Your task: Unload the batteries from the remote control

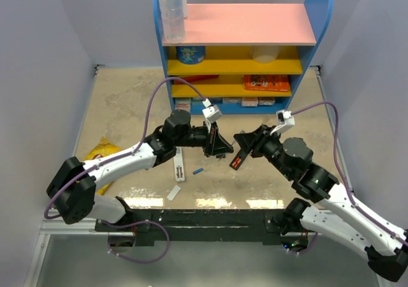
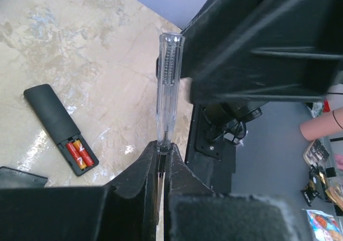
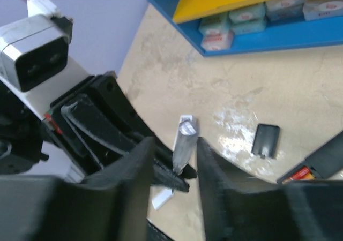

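So, counting from the near edge: one white cover (image 1: 174, 192) lay flat on the table (image 1: 127, 102), closest to the arm bases. Just past it was one white remote (image 1: 180, 166) with its back open, and one blue battery (image 1: 198, 171) sat loose on the table right beside it. I couldn't make out whether anything was left inside that remote.

A bit to the right was one black remote (image 2: 53, 118), also lying open, with two red batteries (image 2: 80, 154) side by side in its compartment. One black cover (image 3: 266, 140) lay near it, not touching. That made three cells I could count, two remotes and two covers. Off to the left there was one yellow packet (image 1: 102, 152), well apart from all that.

Now the jaws. The left gripper (image 2: 161, 147) was clamped tight on the thin end of one clear stick (image 2: 167, 91), which poked straight out from between its fingers. The right gripper (image 3: 174, 143) faced it over the middle of the table with its jaws partly apart. The stick's far end sat in the gap between them, and as far as I could see neither finger was pressing on it. Neither gripper was touching a battery.

At the back stood one blue shelf (image 1: 255, 22) with one clear bottle (image 1: 171, 13) on top.
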### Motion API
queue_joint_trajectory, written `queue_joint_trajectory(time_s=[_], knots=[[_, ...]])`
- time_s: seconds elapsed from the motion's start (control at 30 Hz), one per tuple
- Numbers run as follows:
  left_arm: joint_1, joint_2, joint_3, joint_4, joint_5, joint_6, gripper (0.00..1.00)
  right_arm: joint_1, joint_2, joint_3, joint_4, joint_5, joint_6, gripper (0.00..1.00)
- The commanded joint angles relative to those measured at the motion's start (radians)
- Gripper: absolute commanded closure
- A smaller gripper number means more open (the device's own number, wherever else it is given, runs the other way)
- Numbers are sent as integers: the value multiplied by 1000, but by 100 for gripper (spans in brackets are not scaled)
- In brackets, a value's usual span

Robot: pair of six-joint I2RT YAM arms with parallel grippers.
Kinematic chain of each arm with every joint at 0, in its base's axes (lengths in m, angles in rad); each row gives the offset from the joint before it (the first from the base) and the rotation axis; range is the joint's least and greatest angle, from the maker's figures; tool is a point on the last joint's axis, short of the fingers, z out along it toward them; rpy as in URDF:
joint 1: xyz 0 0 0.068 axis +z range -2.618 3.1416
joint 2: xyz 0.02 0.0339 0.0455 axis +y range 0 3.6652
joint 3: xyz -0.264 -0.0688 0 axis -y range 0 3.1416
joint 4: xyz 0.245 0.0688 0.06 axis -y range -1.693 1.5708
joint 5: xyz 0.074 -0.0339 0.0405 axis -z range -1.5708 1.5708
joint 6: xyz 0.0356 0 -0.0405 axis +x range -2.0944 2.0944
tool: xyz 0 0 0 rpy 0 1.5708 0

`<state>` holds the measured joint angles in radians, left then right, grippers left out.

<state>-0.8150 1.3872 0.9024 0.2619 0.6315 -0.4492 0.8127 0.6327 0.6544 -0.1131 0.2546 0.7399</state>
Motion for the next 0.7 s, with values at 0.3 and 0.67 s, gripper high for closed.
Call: queue_joint_trajectory(time_s=[0.3,0.67], knots=[[5,-91,-105,97,36,260,100,8,119,398,-522,-186,-157,43],[5,-151,-189,214,97,336,100,-10,257,476,-557,-274,-189,45]])
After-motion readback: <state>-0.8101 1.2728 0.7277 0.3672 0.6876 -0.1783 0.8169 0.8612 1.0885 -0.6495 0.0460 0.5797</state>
